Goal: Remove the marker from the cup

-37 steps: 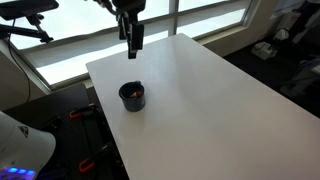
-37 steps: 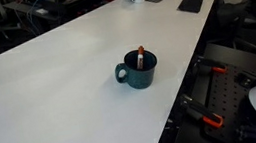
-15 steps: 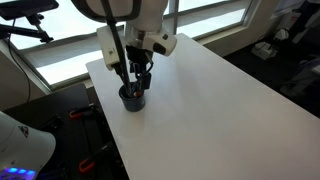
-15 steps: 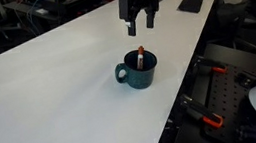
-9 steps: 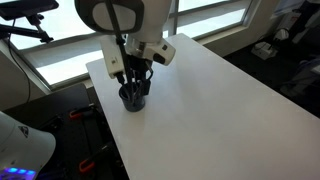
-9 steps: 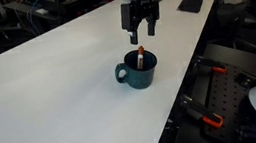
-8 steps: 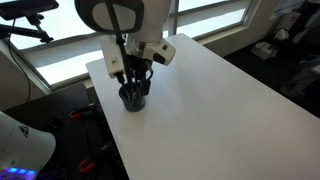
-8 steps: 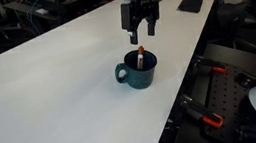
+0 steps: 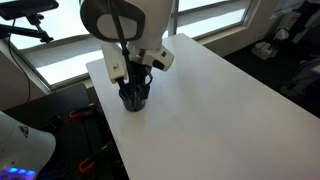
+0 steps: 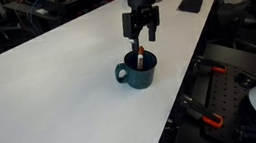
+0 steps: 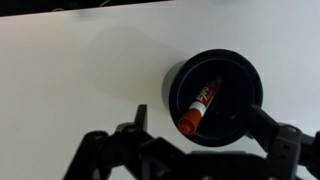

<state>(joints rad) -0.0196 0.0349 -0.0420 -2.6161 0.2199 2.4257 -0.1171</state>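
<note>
The black gripper (image 10: 143, 40) is held over the round dark teal cup (image 10: 129, 77) on the white desk (image 10: 49, 83) — fingers spread — a thin red-ended marker (image 11: 200, 104) leaned inside.

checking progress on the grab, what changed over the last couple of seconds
The gripper came in over the table and dropped toward the cup. Its jaws are open and now hang just above the marker, with nothing gripped yet. The marker still leans inside the cup, and the cup has not moved.
</note>
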